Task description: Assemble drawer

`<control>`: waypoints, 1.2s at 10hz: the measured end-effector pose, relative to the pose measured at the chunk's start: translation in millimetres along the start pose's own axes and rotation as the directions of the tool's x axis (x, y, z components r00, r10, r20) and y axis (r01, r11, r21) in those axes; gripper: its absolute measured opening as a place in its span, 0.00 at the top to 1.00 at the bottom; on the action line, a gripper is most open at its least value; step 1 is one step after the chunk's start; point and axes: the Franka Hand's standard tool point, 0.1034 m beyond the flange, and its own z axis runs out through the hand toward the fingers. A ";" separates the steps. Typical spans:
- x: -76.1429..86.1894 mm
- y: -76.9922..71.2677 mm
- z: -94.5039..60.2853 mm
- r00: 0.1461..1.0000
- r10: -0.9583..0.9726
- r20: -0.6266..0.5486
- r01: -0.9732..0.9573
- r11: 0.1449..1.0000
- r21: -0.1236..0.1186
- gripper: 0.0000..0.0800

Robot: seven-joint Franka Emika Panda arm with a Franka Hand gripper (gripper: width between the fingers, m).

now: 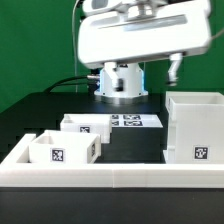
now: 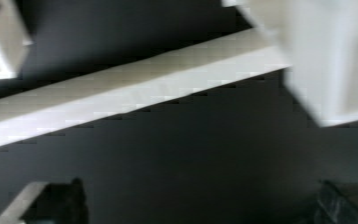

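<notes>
Pincer (image 2: 197, 205) spread wide, that's the headline: one dark fingertip (image 2: 51, 200) sits at one edge of the wrist view and its partner at the opposite edge, with only black table (image 2: 194, 160) between them. Nothing gripped, nothing touched. Past the tips a long white bar (image 2: 140, 92) cuts slantwise across the table. Two more white pieces poke in at the corners beyond it, but the picture is blurred and I cannot tell which parts they are.

Over to the exterior view, sweeping from its left. Well off to the exterior view's left of the marker board (image 1: 131, 122), and nearer the camera, sits a small drawer box (image 1: 62, 150), open on top, a tag on its front face. Just behind it, close by the marker board's edge on that same side, is a second small drawer box (image 1: 84, 126), also tagged. Whether the two boxes touch, I can't say. The marker board itself lies flat on the table. Behind it stands my arm base (image 1: 121, 80), and high over the board hangs my white wrist housing (image 1: 135, 35), well clear of every part. On the exterior view's right of the marker board stands the large drawer case (image 1: 197, 130), upright, taller than both small boxes, a tag low on its front. Nearer the camera than the marker board, a low white rail (image 1: 110, 177) runs across the front.
</notes>
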 end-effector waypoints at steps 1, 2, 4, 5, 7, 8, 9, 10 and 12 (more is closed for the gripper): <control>0.8 17.8 1.3 1.000 -0.008 0.014 0.008 1.000 -0.008 0.19; -0.5 16.2 1.5 1.000 0.009 0.024 -0.009 1.000 -0.005 0.19; -7.5 8.0 3.3 0.986 0.019 0.167 -0.025 0.999 0.036 0.19; -6.2 7.5 2.4 0.979 0.024 0.200 -0.033 0.999 0.043 0.19; -15.7 21.3 8.2 0.944 0.012 0.330 -0.034 0.998 0.060 0.19; -18.2 40.8 13.8 0.919 0.010 0.395 -0.024 0.999 0.030 0.19; -19.8 53.4 22.2 0.917 0.038 0.397 -0.034 0.999 -0.016 0.19; -26.8 61.2 30.8 0.927 0.037 0.373 -0.027 0.999 -0.033 0.19; -43.4 79.6 43.5 0.928 0.032 0.371 -0.016 0.999 -0.048 0.19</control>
